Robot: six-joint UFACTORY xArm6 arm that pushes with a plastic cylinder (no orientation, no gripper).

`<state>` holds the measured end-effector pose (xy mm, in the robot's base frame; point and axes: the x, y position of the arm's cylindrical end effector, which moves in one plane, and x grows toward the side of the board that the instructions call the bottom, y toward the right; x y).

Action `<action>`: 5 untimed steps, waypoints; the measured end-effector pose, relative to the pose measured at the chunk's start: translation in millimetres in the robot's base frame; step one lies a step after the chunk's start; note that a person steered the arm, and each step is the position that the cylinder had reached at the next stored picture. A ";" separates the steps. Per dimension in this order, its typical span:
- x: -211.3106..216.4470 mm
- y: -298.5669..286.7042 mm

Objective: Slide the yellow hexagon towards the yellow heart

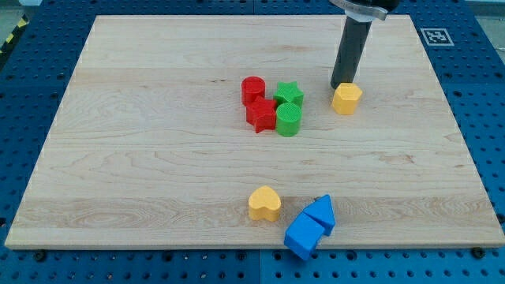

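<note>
my tip (341,84) touching yellow hexagon (347,99), upright

Yellow hexagon (347,99): just below my tip (341,84), apparently touching. Red cylinder (252,88), red star (260,115), green star (289,95), green cylinder (289,120): clustered to the view's left of tip. Yellow heart (264,203): well below tip, leftward, near board (158,158) bottom edge. Two blue blocks (312,225): beside heart, rightward.

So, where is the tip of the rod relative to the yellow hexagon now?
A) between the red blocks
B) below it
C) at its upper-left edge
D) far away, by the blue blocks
C: my tip sits against the yellow hexagon at its upper-left edge.
</note>
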<state>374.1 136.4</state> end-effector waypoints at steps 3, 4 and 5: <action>30.7 8.8; 34.9 20.8; 53.6 35.0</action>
<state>427.7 171.4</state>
